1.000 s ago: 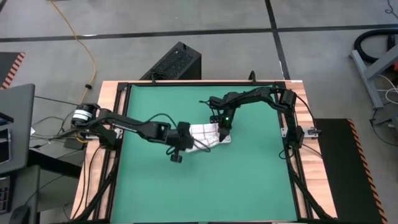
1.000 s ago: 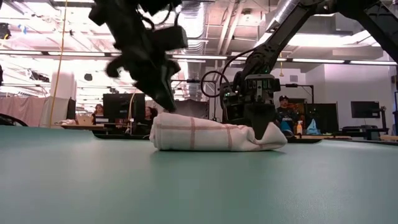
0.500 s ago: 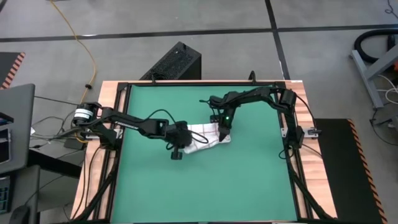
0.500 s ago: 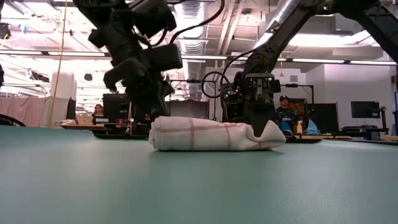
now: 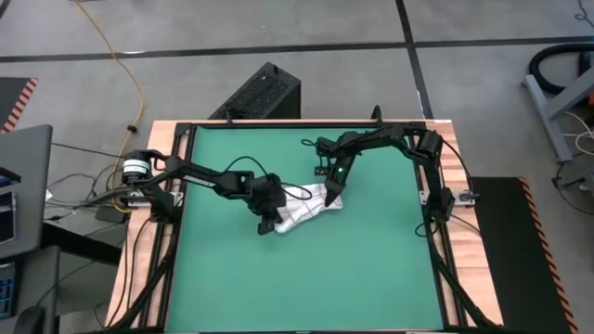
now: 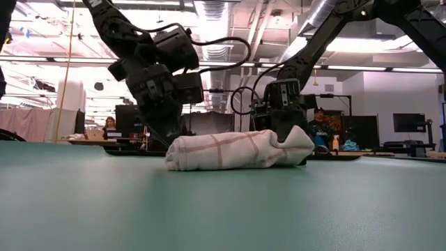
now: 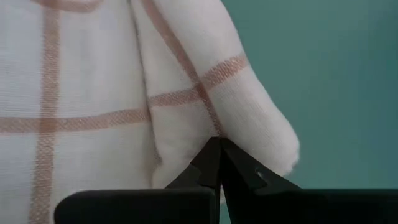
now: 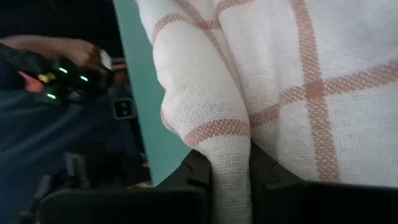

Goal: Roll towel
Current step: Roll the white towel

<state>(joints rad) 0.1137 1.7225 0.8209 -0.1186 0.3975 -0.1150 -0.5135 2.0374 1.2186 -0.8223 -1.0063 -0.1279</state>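
The towel (image 5: 302, 209), white with thin red check lines, lies as a loose roll (image 6: 230, 150) on the green mat (image 5: 371, 269) near the table's middle. My left gripper (image 5: 271, 223) is shut and stands at the roll's left end (image 6: 174, 150), slanting down. My right gripper (image 5: 331, 197) is at the roll's right end, shut on a fold of the cloth. In the low view that end (image 6: 296, 139) bulges up in front of the right gripper's fingers and hides their tips. My left gripper's shut fingertips (image 7: 211, 163) lie against the rounded left end of the roll (image 7: 249, 118), coming slanting down from the table's left. That end rests on the mat. My right gripper pinches a fold of several layers (image 8: 229, 163) at the roll's right end between its two fingers, slanting down from the far right. The cloth there is bunched and raised a little; the rest of the roll lies on the mat.
Open green mat lies all around the towel, bounded by a black frame and the wooden table border (image 5: 455, 186). A black box (image 5: 264, 93) stands past the far edge. Beyond the table, the low view shows monitors and people (image 6: 320, 125).
My left gripper has come down and toward the towel's left end while rolling its wrist, staying shut. The towel's right end, already bunched in my right gripper before, now stands bunched up higher, and the roll has turned slightly, with that end swung toward the far edge.
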